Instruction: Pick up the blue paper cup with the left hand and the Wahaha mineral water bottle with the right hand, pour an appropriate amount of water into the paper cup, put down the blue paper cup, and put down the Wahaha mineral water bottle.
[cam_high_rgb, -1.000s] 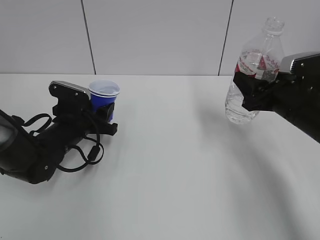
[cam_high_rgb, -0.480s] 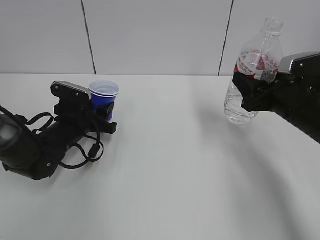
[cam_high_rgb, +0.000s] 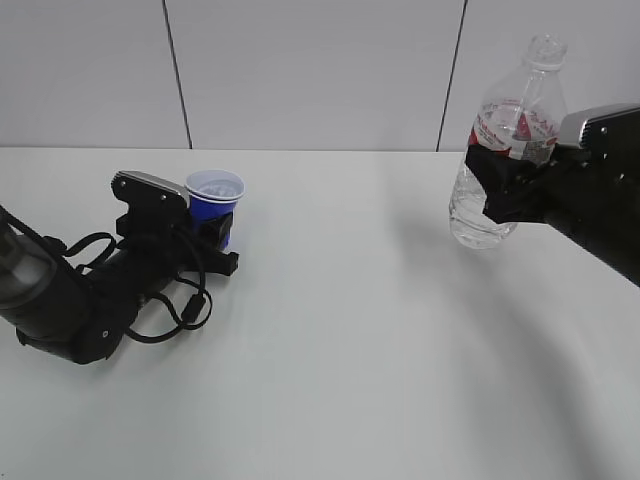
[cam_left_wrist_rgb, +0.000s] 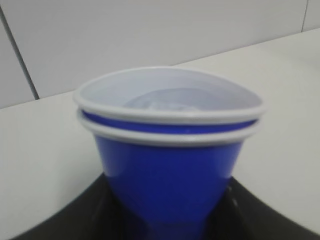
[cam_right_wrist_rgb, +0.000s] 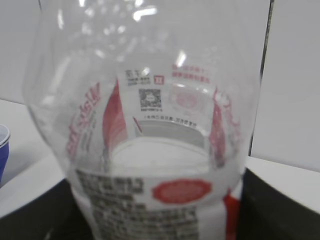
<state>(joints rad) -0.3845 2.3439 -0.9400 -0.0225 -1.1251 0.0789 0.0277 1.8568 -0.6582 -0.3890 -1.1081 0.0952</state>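
My left hand (cam_high_rgb: 212, 228) clamps the blue paper cup (cam_high_rgb: 213, 196) low on the table (cam_high_rgb: 340, 330); my right hand (cam_high_rgb: 500, 190) grips the Wahaha mineral water bottle (cam_high_rgb: 505, 140) upright, raised.

Cups: two blue paper cups (cam_high_rgb: 214, 195) nested one inside the other, read from the two white rims stacked in the left wrist view
Bottles: one clear water bottle (cam_high_rgb: 505, 140)
Robot arms: two, one at the left (cam_high_rgb: 90, 285) and one at the right (cam_high_rgb: 590, 195)
Tables: one white table (cam_high_rgb: 340, 340)
Wall panels: three, split by two dark seams
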